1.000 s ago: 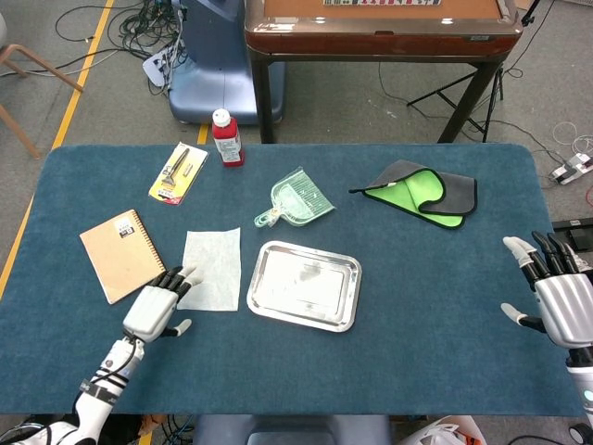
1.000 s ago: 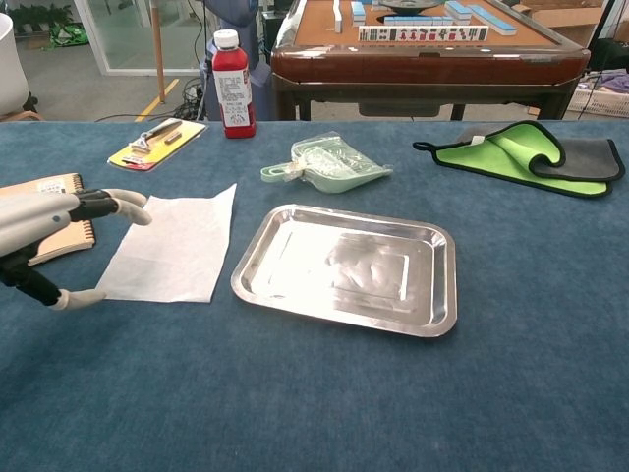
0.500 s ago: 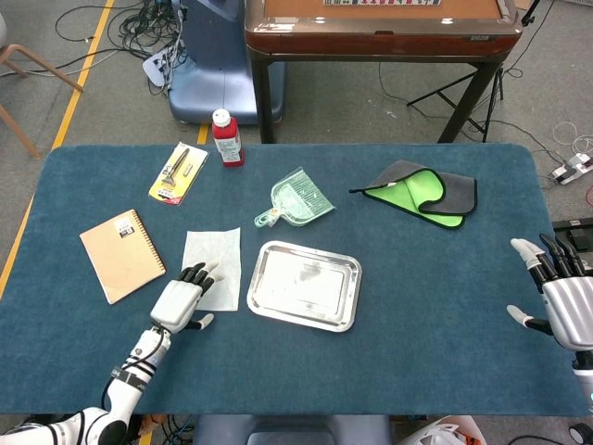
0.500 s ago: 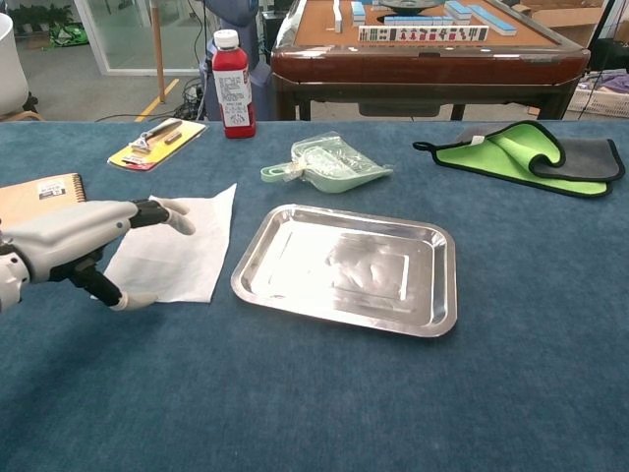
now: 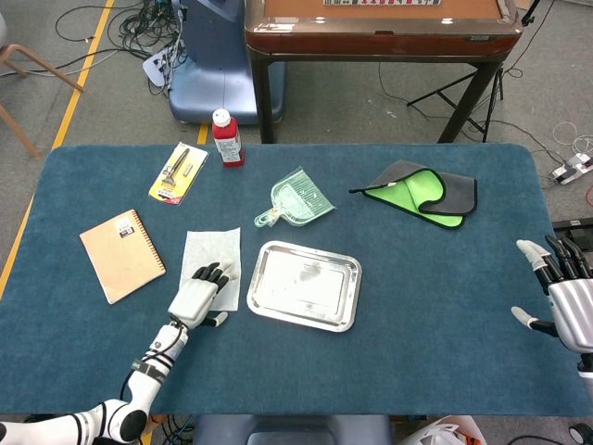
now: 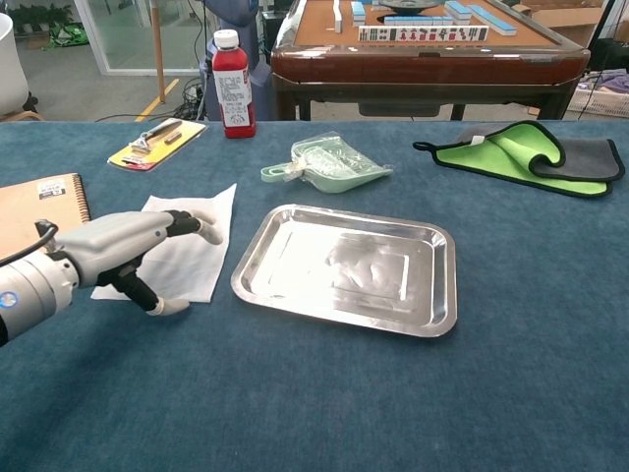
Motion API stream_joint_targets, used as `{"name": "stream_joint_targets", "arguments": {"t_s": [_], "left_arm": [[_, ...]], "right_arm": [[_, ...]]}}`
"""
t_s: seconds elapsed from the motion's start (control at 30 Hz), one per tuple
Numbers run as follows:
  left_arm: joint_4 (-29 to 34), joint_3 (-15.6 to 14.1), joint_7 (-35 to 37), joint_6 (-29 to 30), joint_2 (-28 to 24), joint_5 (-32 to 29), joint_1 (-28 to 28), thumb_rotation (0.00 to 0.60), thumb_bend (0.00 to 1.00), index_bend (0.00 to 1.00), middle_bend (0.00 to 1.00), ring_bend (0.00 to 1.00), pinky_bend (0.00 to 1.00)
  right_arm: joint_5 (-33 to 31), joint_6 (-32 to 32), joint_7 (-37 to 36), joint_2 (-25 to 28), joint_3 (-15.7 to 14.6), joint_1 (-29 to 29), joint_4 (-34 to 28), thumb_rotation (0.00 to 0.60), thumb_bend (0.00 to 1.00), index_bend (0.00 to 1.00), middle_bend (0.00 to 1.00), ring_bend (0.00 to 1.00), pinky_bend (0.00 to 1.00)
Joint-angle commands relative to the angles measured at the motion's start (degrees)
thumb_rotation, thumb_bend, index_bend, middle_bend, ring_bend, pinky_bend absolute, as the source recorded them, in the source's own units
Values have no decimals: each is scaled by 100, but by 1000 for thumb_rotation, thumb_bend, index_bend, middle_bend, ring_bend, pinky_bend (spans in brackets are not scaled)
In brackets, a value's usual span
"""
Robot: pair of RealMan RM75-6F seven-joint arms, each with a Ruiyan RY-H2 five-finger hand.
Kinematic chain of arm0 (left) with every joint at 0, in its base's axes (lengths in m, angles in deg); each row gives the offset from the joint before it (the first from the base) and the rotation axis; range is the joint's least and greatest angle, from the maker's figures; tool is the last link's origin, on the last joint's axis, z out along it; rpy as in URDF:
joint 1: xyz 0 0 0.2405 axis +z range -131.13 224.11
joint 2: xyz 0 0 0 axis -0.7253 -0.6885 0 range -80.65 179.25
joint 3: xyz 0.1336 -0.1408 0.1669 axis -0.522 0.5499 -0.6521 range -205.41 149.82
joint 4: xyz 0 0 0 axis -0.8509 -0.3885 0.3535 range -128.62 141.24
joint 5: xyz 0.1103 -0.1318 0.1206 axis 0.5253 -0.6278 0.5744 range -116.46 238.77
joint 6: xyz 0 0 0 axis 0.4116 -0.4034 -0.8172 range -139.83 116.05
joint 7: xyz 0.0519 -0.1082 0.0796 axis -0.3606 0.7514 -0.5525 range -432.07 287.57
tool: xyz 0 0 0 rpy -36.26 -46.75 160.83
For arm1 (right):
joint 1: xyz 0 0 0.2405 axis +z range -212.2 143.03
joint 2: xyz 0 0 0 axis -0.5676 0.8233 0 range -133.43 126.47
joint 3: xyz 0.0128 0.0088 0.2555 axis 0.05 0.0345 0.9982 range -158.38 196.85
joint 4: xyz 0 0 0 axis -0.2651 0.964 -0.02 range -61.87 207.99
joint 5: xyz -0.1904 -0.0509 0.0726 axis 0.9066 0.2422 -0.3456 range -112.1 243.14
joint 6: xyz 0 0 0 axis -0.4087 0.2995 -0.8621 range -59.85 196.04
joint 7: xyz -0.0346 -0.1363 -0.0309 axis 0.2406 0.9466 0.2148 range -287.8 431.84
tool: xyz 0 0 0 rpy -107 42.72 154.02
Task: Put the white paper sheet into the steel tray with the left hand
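The white paper sheet (image 5: 209,254) (image 6: 193,234) lies flat on the blue table, just left of the steel tray (image 5: 303,286) (image 6: 344,268). My left hand (image 5: 198,296) (image 6: 126,253) is down at table height over the sheet's near half with fingers spread and pointing towards the tray; it holds nothing, and whether it touches the paper cannot be told. Nothing lies in the tray. My right hand (image 5: 565,289) stays at the table's far right edge, fingers apart and holding nothing; it shows only in the head view.
A spiral notebook (image 5: 121,254) lies left of the sheet. Behind it are a carded razor (image 5: 178,172) and a red bottle (image 5: 226,138). A green plastic dustpan (image 5: 296,198) sits behind the tray, and a green-grey cloth (image 5: 423,192) lies at the back right.
My left hand has moved right and forward, from beside the sheet's left edge to over its near half. The right hand has drifted slightly rightward. The sheet and tray have not moved.
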Motion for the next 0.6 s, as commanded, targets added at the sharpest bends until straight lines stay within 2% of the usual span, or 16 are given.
{"name": "stream_joint_targets", "arguments": {"t_s": [0.03, 0.6], "left_arm": [[-49, 13, -51, -35, 53, -62, -57, 600, 238, 210, 72, 65, 104], [-125, -39, -152, -16, 121, -333, -165, 600, 237, 209, 72, 65, 104]], "right_arm": [[5, 18, -10, 4, 1, -10, 9, 600, 64, 81, 169, 0, 51], [-12, 90, -92, 32, 1, -88, 42, 600, 64, 81, 169, 0, 51]]}}
